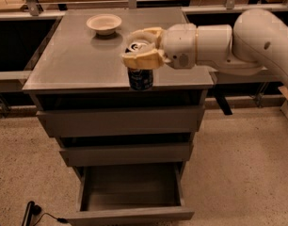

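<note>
A dark blue drink can (pixel 140 77) is held upright in the air at the front edge of the grey cabinet top (pixel 73 60), right of its middle. My gripper (pixel 140 49) reaches in from the right and is shut on the can, its cream fingers (pixel 143 60) wrapped around the can's upper part. The silver lid shows between the fingers. The can hangs above the top. A small cream bowl (pixel 104 23) sits at the back of the top, apart from the can.
The cabinet has two shut drawers (pixel 118 121) and a bottom drawer (pixel 131 192) pulled out, with nothing seen inside. My white arm (pixel 228 44) spans the right side. A black cable (pixel 33 211) lies on the speckled floor at lower left. Wooden benches run behind.
</note>
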`<state>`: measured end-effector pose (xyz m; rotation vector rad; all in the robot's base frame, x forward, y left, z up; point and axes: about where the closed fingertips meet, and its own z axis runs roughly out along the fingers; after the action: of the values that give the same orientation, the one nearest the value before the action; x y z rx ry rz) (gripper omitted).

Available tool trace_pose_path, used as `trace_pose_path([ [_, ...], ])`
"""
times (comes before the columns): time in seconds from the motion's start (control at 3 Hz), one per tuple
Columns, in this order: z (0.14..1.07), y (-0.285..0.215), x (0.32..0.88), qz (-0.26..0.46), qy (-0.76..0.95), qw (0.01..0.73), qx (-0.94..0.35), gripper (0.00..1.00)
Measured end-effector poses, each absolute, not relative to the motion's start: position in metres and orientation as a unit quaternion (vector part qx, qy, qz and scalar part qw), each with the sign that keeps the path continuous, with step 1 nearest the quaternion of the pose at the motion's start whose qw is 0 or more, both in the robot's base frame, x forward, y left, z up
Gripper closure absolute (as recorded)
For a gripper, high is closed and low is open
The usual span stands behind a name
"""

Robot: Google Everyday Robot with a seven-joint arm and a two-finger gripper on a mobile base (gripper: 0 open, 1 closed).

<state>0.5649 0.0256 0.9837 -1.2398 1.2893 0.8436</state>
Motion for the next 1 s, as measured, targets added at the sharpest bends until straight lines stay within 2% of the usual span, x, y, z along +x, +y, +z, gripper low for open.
trace_pose_path([
  [0.33,0.925,-0.012,0.531,0.351,0.556,0.560,-0.505,1.00],
  [0.67,0.906,-0.047,0.518,0.330,0.575,0.562,-0.494,1.00],
  [1.0,0.904,-0.043,0.522,0.328,0.574,0.562,-0.497,1.00],
])
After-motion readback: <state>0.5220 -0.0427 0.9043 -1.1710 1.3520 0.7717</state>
